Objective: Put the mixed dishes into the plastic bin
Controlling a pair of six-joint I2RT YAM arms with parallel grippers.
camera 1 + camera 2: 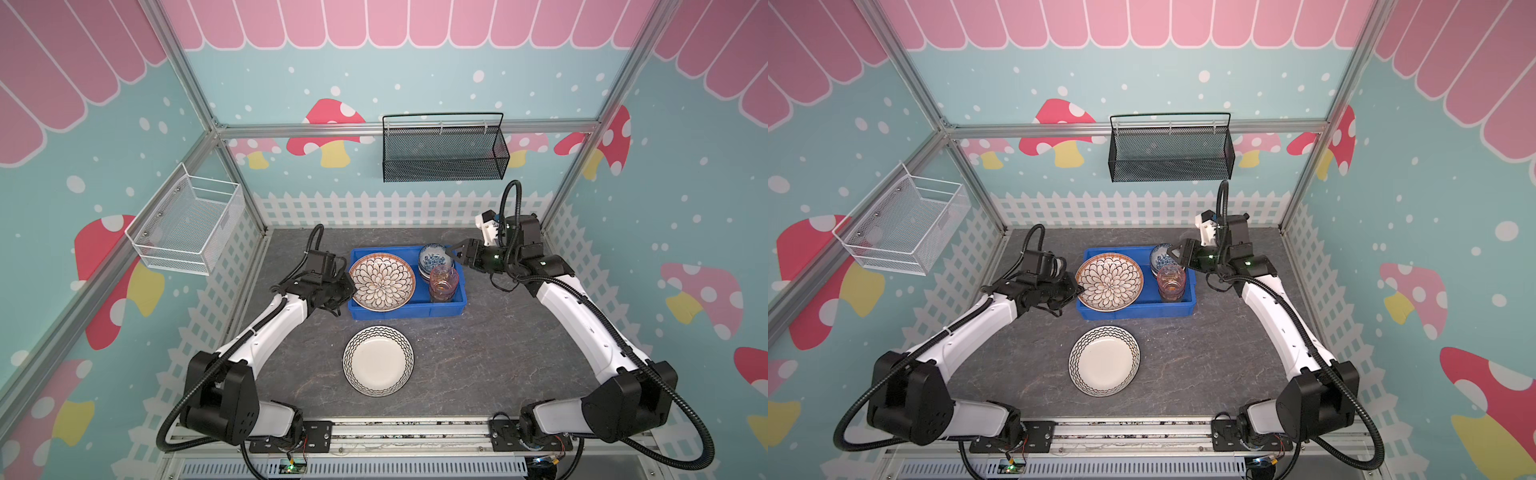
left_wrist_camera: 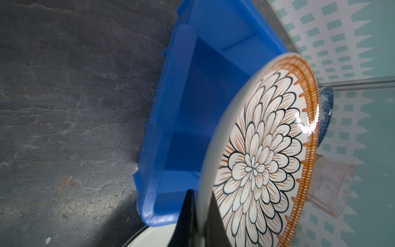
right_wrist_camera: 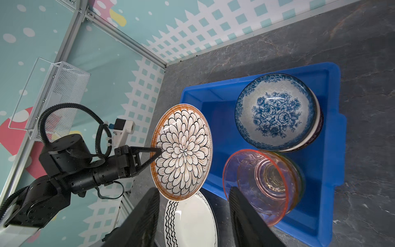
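Left end effector (image 3: 159, 153) clamped on petal plate (image 1: 382, 282) rim above blue bin (image 1: 407, 312). Likely stiff, slick, chippable; rim best hold. Right end effector (image 1: 455, 249) parted, empty.

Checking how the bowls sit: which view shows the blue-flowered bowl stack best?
The right wrist view: the bowl stack is large, unblocked, in a corner of the blue bin. Both top views show it small, by the right gripper. The left wrist view shows only a rim sliver behind the petal plate.
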